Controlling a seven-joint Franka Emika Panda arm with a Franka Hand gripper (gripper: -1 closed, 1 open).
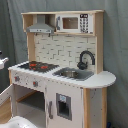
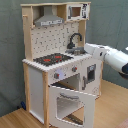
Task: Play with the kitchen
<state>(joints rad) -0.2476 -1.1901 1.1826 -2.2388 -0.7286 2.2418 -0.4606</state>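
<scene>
In the first exterior view, the kitchen (image 1: 62, 70) fills the frame — my arm is almost wholly cut off at its left edge. In the second exterior view, my arm (image 2: 111, 56) enters from the right beside the sink (image 2: 76, 51); the oven door (image 2: 72, 104) hangs open. My gripper is hidden — I cannot tell its state.

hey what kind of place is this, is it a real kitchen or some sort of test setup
Probably a robot lab or test setup, not a real kitchen. The tall white and light-wood toy play kitchen stands before a plain grey-green curtain backdrop on a wooden floor, with a white robot arm reaching in beside it.
</scene>
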